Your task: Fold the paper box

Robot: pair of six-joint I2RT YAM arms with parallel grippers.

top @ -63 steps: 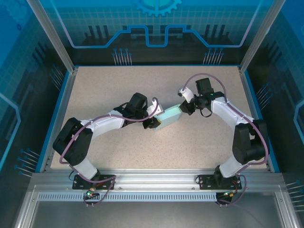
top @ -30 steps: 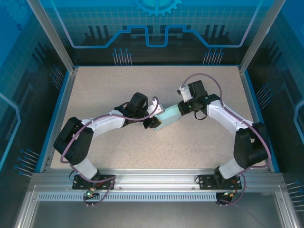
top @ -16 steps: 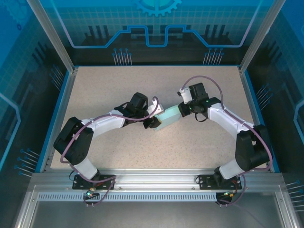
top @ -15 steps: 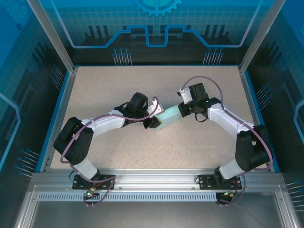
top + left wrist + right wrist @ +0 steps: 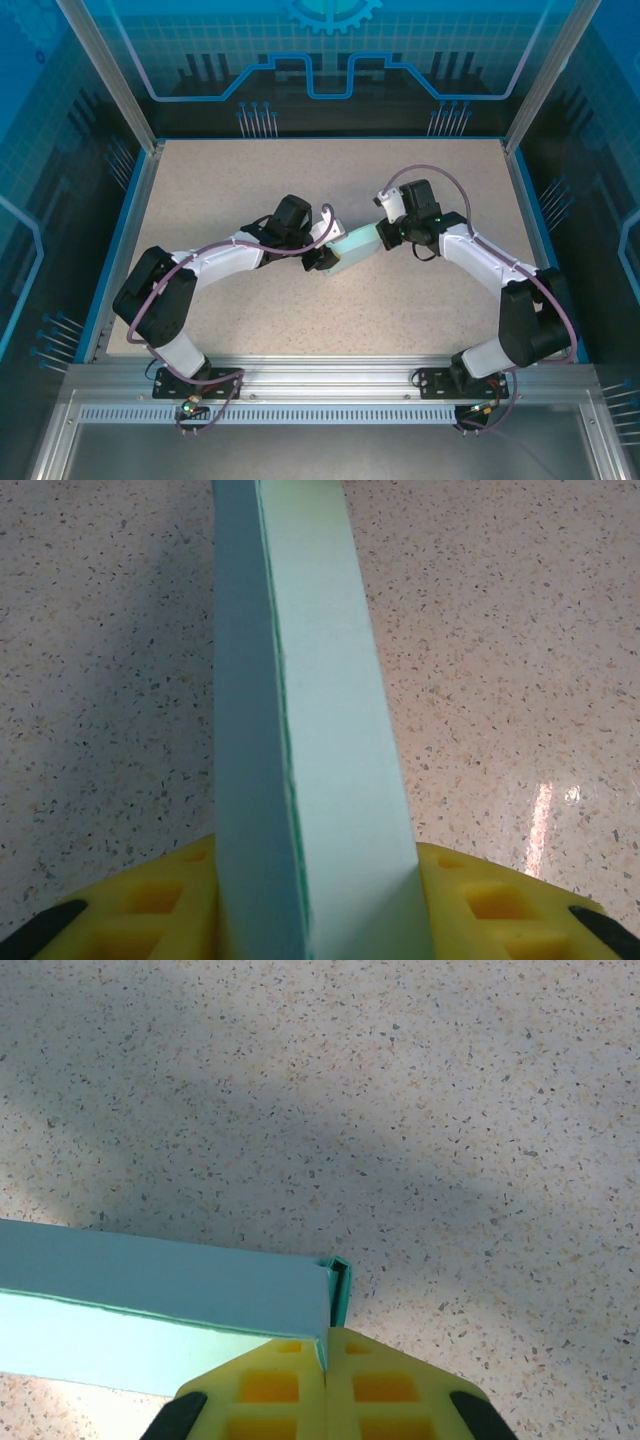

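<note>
The left arm [image 5: 215,262] bends in toward the paper box [image 5: 357,243] from the box's left side. The left gripper [image 5: 323,259] is at the box's left end and squeezes it tight. In the left wrist view the box stands up between the two yellow fingers [image 5: 140,910], with one finger touching each side. From there the box looks like a tall, thin slab. It has a bluer face on the left and a paler green face on the right, with a thin seam where they meet. In the top view the box is pale cyan and sits between the two grippers, over the middle of the speckled table [image 5: 240,185]. It is turned a little, so its right end lies farther from the arm bases than its left end. I cannot tell if the bottom of the box touches the table. The right gripper [image 5: 384,233] is at the box's right end. In the right wrist view its yellow fingers [image 5: 270,1385] are pressed together, and a thin bit of card at the box's corner is pinched between them. The long side of the box runs off to the left of that corner. A soft shadow [image 5: 300,1160] lies on the table just past the box. The right arm [image 5: 480,260] curves away from the box's right side.
</note>
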